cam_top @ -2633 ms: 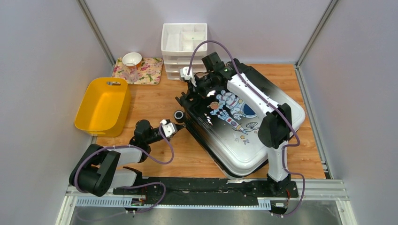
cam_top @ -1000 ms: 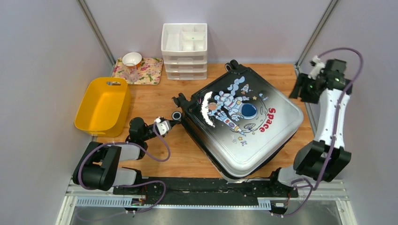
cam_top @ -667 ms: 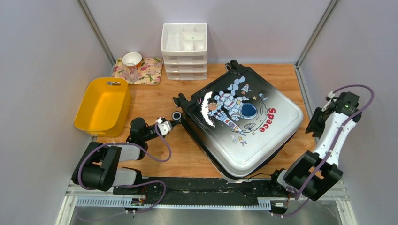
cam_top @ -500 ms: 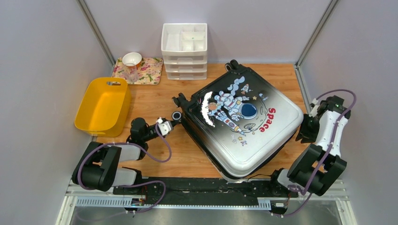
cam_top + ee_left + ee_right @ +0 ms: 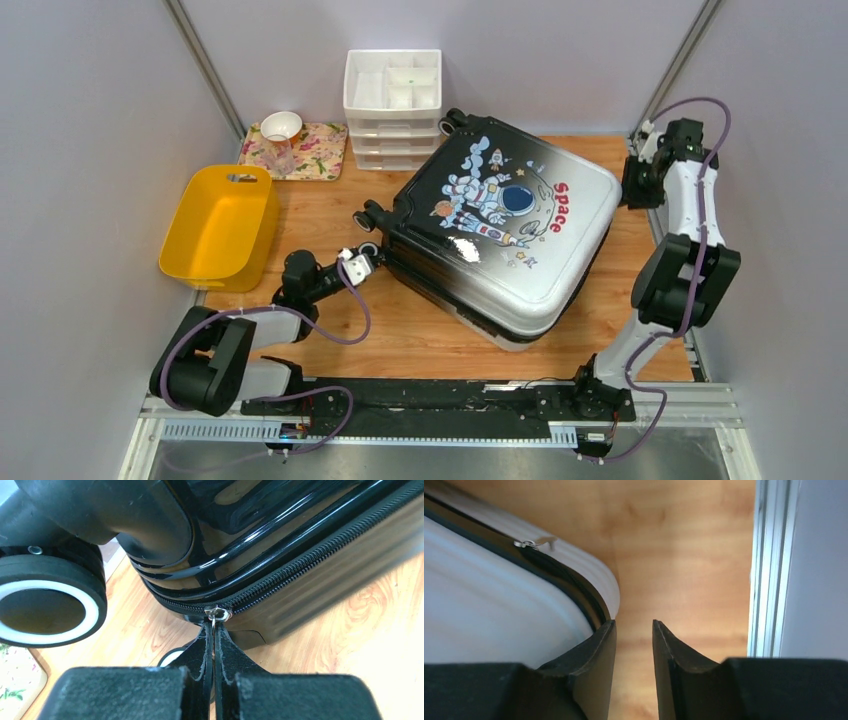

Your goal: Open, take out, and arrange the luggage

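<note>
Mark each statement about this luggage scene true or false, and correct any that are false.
1. The left jaws are shut on a zipper pull of the luggage. True.
2. The right jaws grip the luggage's other zipper pull. False: they stand apart with nothing between them, beside the luggage's corner, and that second pull lies free.
3. The luggage lies flat with its astronaut print facing up. True.
4. The yellow bin is to the right of the luggage. False: the yellow bin is to its left, near the left arm.
</note>
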### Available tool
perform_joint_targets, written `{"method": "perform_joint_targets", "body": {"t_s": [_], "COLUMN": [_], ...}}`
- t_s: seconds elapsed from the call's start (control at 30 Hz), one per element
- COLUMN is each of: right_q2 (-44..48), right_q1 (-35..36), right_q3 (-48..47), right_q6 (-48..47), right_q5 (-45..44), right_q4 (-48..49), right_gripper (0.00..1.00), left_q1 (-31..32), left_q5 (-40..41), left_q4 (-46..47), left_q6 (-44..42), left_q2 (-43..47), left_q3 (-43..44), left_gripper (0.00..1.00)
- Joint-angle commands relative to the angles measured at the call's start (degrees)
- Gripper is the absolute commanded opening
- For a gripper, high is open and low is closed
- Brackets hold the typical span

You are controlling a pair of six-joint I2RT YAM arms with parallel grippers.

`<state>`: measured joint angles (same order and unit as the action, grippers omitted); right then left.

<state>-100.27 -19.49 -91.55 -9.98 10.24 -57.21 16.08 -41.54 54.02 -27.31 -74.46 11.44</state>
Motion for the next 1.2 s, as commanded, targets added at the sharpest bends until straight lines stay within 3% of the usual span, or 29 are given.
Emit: {"method": "perform_joint_targets", "body": {"t_s": [0.0, 0.13, 0.27, 0.37, 0.47, 0.73, 1.17], "right_q2": [-5.72, -1.54, 7.88, 14.56, 18.52, 16.16, 14.48], "right_q1": [4.37, 0.95, -7.91, -9.78, -9.61, -6.18, 1.29], "right_q3": [-12.24, -7.62, 7.58, 17.87, 25.97, 34.85, 40.21], "right_q6": [5.93, 9.62, 16.12, 18.76, 22.1, 26.33, 27.12], "right_q5": [11.83, 8.66, 11.55, 13.4, 15.33, 14.37, 9.37], "right_q4": [2.81, 0.7, 1.48, 3.5, 7.72, 15.72, 18.54], "right_gripper": [0.41, 0.48, 0.48, 0.48, 0.47, 0.42, 0.35], "left_q1": [5.63, 8.18, 9.15, 9.32, 9.41, 9.41, 9.85], "left_q5": [-2.23, 0.14, 1.46, 2.25, 2.43, 3.48, 5.15], "left_q4": [-5.76, -7.17, -7.61, -7.61, -7.96, -9.28, -11.48], "left_q6": [1.38, 2.96, 3.23, 3.4, 3.58, 2.44, 6.22], "left_q2": [1.15, 2.21, 2.47, 1.77, 1.24, 0.89, -0.69], "left_q3": [1.3, 1.48, 1.56, 1.91, 2.7, 3.59, 5.61], "left_gripper": [0.0, 0.0, 0.0, 0.0, 0.0, 0.0, 0.0]}}
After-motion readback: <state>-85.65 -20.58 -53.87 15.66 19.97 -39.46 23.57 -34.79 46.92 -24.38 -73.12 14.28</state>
